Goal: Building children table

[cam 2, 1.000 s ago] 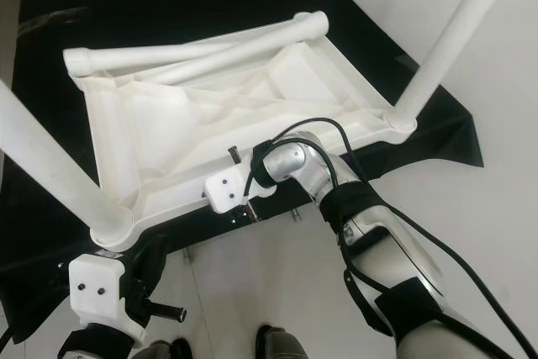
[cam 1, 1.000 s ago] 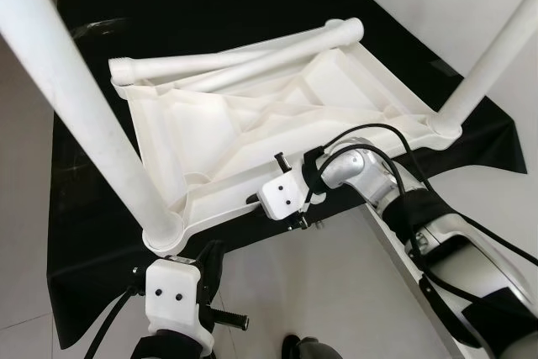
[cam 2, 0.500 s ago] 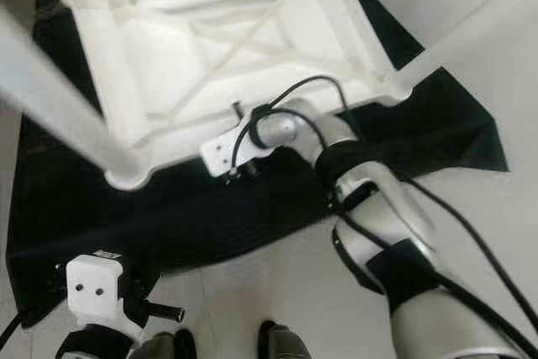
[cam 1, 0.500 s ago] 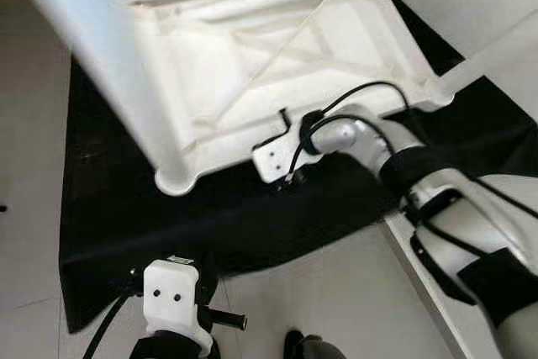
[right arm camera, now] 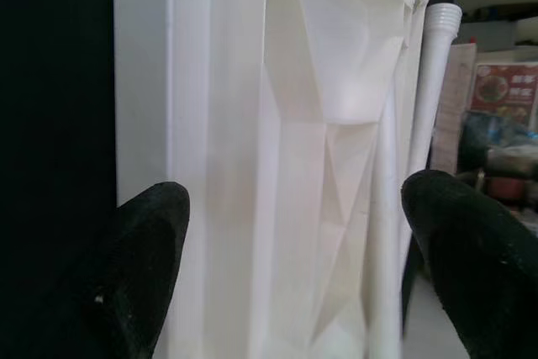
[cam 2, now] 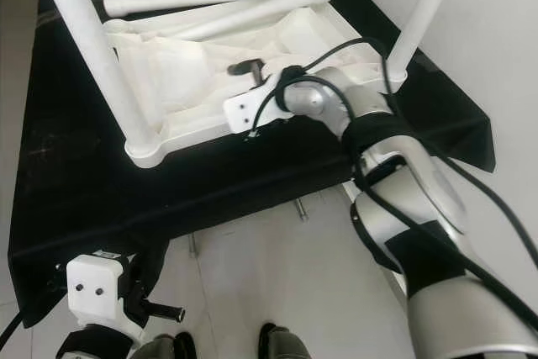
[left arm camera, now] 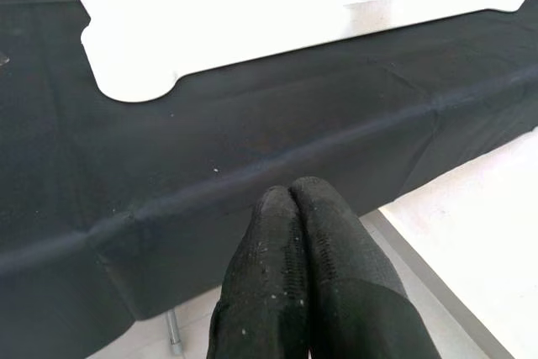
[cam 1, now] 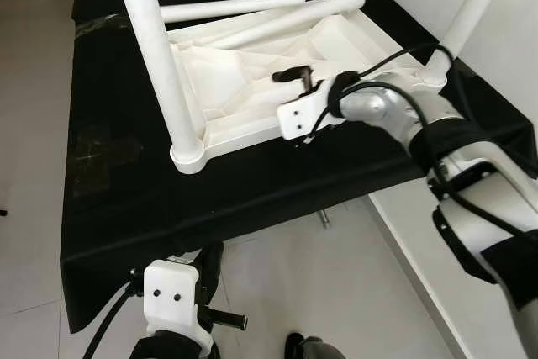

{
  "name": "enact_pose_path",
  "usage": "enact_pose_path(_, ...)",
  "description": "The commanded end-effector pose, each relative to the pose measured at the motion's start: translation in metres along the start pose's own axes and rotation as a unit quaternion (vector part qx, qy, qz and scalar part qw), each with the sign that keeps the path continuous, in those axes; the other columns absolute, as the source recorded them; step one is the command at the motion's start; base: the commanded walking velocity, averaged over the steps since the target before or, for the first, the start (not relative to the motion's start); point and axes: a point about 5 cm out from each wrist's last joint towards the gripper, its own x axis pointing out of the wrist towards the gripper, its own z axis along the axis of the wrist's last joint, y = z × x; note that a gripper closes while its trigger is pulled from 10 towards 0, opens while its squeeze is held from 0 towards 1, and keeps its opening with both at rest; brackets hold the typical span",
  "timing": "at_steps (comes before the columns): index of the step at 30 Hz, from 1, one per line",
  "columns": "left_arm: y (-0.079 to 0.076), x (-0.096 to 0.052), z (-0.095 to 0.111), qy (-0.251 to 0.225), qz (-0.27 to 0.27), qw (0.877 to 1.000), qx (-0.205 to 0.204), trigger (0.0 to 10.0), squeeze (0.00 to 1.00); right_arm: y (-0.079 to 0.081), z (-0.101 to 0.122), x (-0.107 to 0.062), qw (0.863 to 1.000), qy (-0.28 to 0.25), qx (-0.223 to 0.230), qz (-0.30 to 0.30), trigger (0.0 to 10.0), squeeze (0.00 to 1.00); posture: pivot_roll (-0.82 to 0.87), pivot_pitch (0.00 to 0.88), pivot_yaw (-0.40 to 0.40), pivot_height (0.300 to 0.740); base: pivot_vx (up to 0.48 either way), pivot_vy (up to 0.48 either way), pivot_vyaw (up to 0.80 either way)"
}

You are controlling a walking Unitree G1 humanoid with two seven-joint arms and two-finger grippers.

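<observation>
1. Right gripper (cam 1: 290, 76): black fingers spread wide, hovering over the near rim of the upturned white plastic table top (cam 1: 244, 81); nothing pinched. One fingertip (right arm camera: 143, 250) sits outside the rim, the other over the ribbed underside.
2. Table top lies upside down on the black-draped work surface (cam 1: 109, 191), two white tubular legs (cam 1: 160, 56) standing in the near corners.
3. Two loose white legs (cam 1: 231, 9) lie along the far edge, long axes crosswise to the robot, beyond the right gripper; right arm nearer.
4. Left gripper (left arm camera: 294, 208): fingers pressed together, low, short of the cloth edge.
</observation>
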Motion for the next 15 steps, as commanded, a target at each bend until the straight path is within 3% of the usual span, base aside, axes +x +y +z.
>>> enact_pose_path(1,-0.003,-0.002,0.0,0.005,-0.004,1.0,-0.005,10.0,0.0,0.0,0.0,-0.004,0.998,-0.034,0.051,0.002,10.0,0.9,-0.01,0.227,-0.037,0.74,0.0,0.0,0.0)
enact_pose_path(2,-0.003,-0.002,0.0,0.005,-0.004,1.0,-0.005,10.0,0.0,0.002,0.004,-0.006,0.991,-0.075,0.109,0.005,10.0,0.82,-0.01,0.222,-0.034,0.74,0.0,0.0,0.0)
enact_pose_path(5,-0.003,-0.002,0.0,0.005,-0.004,1.0,-0.005,10.0,0.0,0.004,0.007,-0.007,0.983,-0.112,0.149,0.006,10.0,0.82,-0.01,0.221,-0.034,0.74,0.0,0.0,0.0)
enact_pose_path(6,-0.002,-0.001,-0.001,0.006,-0.005,1.0,-0.005,10.0,0.0,0.009,0.012,-0.006,0.968,-0.154,0.199,0.002,10.0,0.61,0.0,0.219,-0.032,0.74,0.0,0.0,0.0)
enact_pose_path(7,-0.001,0.0,0.0,0.006,-0.002,1.0,-0.004,10.0,0.0,0.016,0.018,-0.003,0.953,-0.185,0.24,-0.001,10.0,0.51,-0.01,0.214,-0.028,0.74,0.0,0.0,0.0)
enact_pose_path(9,-0.001,0.0,0.0,0.006,-0.002,1.0,-0.004,10.0,0.0,0.016,0.018,-0.003,0.953,-0.185,0.24,-0.001,10.0,0.51,-0.01,0.214,-0.028,0.74,0.0,0.0,0.0)
enact_pose_path(10,0.002,0.003,0.001,0.004,0.005,1.0,0.0,10.0,0.0,0.029,0.025,0.0,0.938,-0.21,0.275,0.001,10.0,0.38,-0.01,0.209,-0.023,0.74,0.0,0.0,0.0)
enact_pose_path(11,0.002,0.003,0.001,0.004,0.005,1.0,0.0,10.0,0.0,0.029,0.025,0.0,0.938,-0.21,0.275,0.001,10.0,0.38,-0.01,0.209,-0.023,0.74,0.0,0.0,0.0)
enact_pose_path(13,0.014,0.013,0.002,0.005,0.036,0.999,0.014,10.0,0.0,0.053,0.039,0.006,0.904,-0.235,0.356,-0.014,10.0,0.24,-0.02,0.197,-0.021,0.74,0.0,0.0,0.0)
enact_pose_path(14,0.014,0.013,0.002,0.005,0.036,0.999,0.014,10.0,0.0,0.053,0.039,0.006,0.904,-0.235,0.356,-0.014,10.0,0.24,-0.02,0.197,-0.021,0.74,0.0,0.0,0.0)
enact_pose_path(15,0.023,0.02,0.003,0.002,0.063,0.997,0.032,10.0,0.0,0.064,0.046,0.008,0.881,-0.239,0.408,-0.032,10.0,0.05,-0.02,0.193,-0.023,0.74,0.0,0.0,0.0)
